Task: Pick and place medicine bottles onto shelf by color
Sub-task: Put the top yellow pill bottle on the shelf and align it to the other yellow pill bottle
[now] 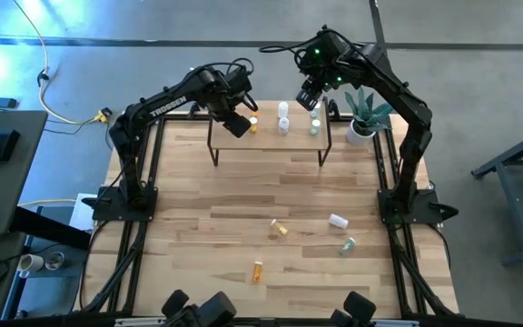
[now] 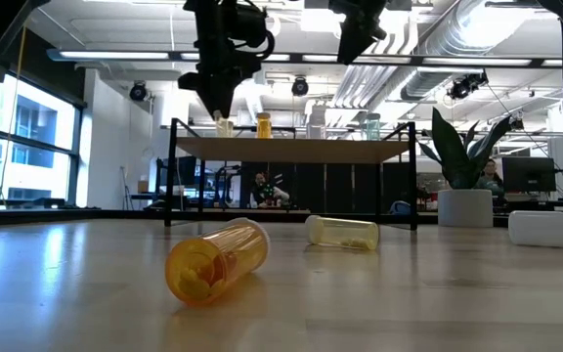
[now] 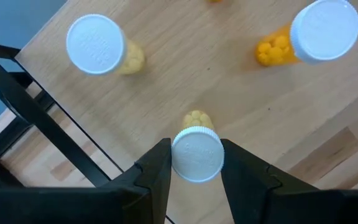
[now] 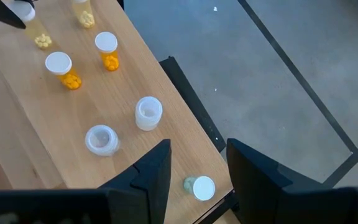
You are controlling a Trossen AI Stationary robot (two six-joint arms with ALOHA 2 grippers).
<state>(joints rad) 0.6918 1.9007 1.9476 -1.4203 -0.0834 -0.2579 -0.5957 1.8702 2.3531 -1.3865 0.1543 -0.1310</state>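
Observation:
The shelf (image 1: 271, 143) stands at the table's far edge. On it stand a yellow bottle (image 3: 98, 45), orange bottles (image 4: 59, 67) (image 4: 107, 48), white ones (image 4: 148, 112) and greenish ones (image 4: 200, 187), all upright on their bases. My left gripper (image 3: 196, 158) is over the shelf's left end, shut on another yellow bottle (image 3: 196, 124). My right gripper (image 4: 197, 163) hangs open above the shelf's right end, holding nothing. On the table lie an orange bottle (image 2: 215, 262), a yellow one (image 2: 342, 232), a white one (image 1: 338, 221) and a greenish one (image 1: 347, 245). My left gripper pinches the yellow bottle by the sides of its white cap (image 3: 179, 155), one finger (image 3: 157, 167) on either side. The fingers come from above, pointing steeply down. The bottle hangs upright below them, its base at the shelf board or just over it; which, I cannot tell.
A potted plant (image 1: 363, 116) stands at the far right corner beside the shelf. The middle of the tabletop (image 1: 243, 195) between the shelf and the lying bottles is bare wood. Black frame rails (image 1: 148, 182) run along both sides.

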